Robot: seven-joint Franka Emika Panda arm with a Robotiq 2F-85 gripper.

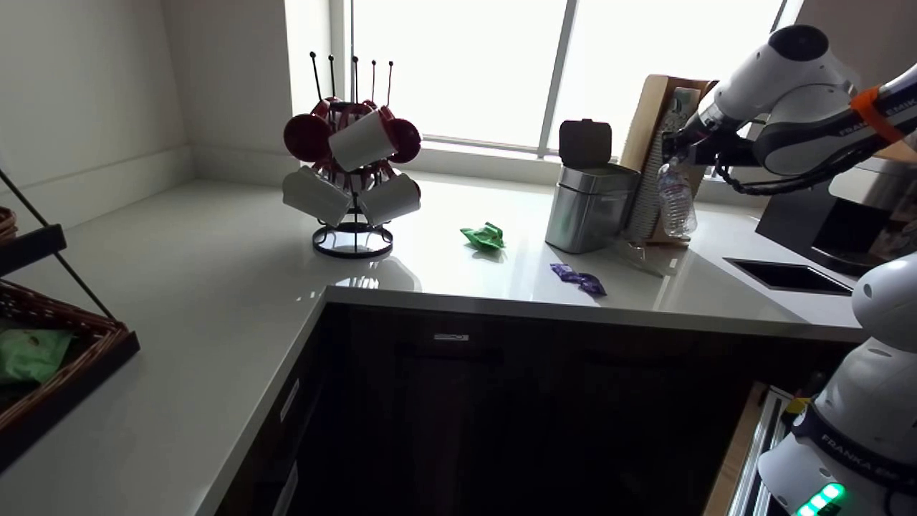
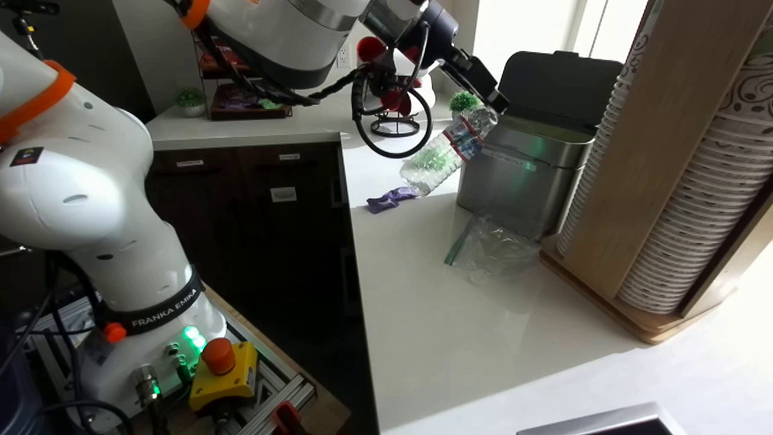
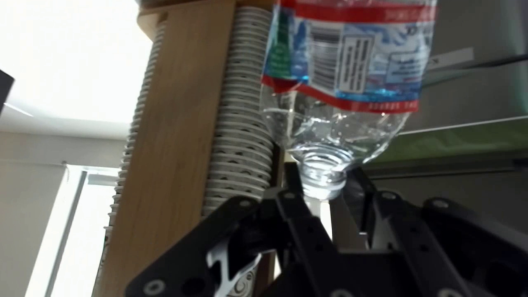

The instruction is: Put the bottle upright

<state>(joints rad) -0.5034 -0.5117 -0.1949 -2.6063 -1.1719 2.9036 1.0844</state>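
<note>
The bottle is slim and see-through, with a red and blue label. It shows in both exterior views (image 1: 676,201) (image 2: 436,158) and in the wrist view (image 3: 346,62). My gripper (image 3: 324,177) is shut on the bottle's neck, one finger on each side. The gripper also shows in both exterior views (image 1: 672,149) (image 2: 496,104). The bottle hangs from the fingers, neck up and base down. It is tilted, with its base swung away from the steel canister. It appears to be above the counter; I cannot see its base touching anything.
A steel canister (image 1: 584,215) (image 2: 513,181) with raised dark lid stands close by. A wooden cup holder (image 2: 682,169) stands beside it. A clear bag (image 2: 498,248), purple wrappers (image 1: 579,279) (image 2: 391,199), a green packet (image 1: 486,236) and a mug rack (image 1: 352,240) are on the counter.
</note>
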